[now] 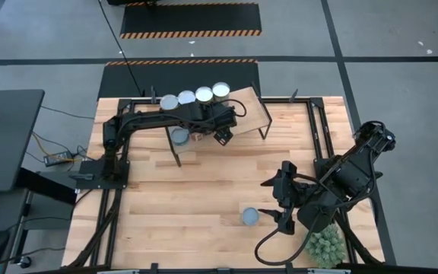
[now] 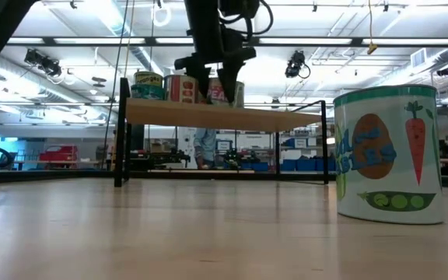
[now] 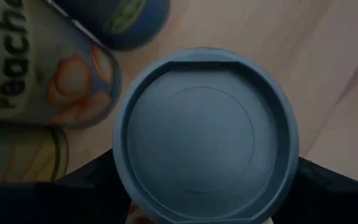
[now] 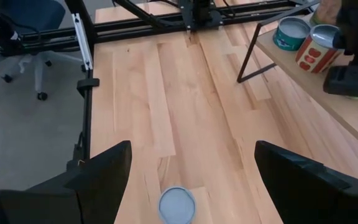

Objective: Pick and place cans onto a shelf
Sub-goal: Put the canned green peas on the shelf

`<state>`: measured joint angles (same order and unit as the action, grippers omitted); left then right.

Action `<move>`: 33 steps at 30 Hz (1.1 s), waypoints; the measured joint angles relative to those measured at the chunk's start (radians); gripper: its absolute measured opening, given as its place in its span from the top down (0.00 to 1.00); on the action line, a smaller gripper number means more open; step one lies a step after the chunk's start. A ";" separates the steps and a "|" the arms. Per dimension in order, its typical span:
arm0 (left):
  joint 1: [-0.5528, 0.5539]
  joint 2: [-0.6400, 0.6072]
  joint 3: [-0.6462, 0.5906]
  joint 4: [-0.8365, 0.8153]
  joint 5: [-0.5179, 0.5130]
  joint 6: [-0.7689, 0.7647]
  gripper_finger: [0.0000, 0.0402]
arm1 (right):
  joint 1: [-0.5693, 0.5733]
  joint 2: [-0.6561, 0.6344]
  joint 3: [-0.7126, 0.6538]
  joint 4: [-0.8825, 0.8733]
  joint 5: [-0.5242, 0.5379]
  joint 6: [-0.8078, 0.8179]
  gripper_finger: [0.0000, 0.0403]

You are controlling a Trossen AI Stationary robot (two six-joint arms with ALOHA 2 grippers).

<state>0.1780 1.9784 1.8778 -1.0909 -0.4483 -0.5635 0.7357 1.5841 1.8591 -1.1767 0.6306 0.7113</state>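
The shelf (image 1: 249, 110) stands on the table (image 1: 188, 190) — cans (image 1: 195, 96) on it, one can (image 1: 249, 217) on the tabletop.

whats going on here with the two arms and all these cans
The robot is moving cans onto the shelf. The left gripper is over the shelf, its fingers around a blue-grey-topped can beside the row of cans already standing there. The right gripper is open near one can left on the table.

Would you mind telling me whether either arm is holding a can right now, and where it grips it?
The left gripper holds a can by its sides, over the shelf. The right gripper holds nothing.
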 joint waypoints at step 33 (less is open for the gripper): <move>-0.003 0.004 0.000 -0.037 0.022 0.104 0.21 | 0.000 0.000 0.000 0.017 -0.022 -0.015 0.14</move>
<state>0.1745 1.9827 1.8782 -1.1278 -0.4264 -0.4590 0.7361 1.5841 1.8591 -1.1595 0.6086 0.6964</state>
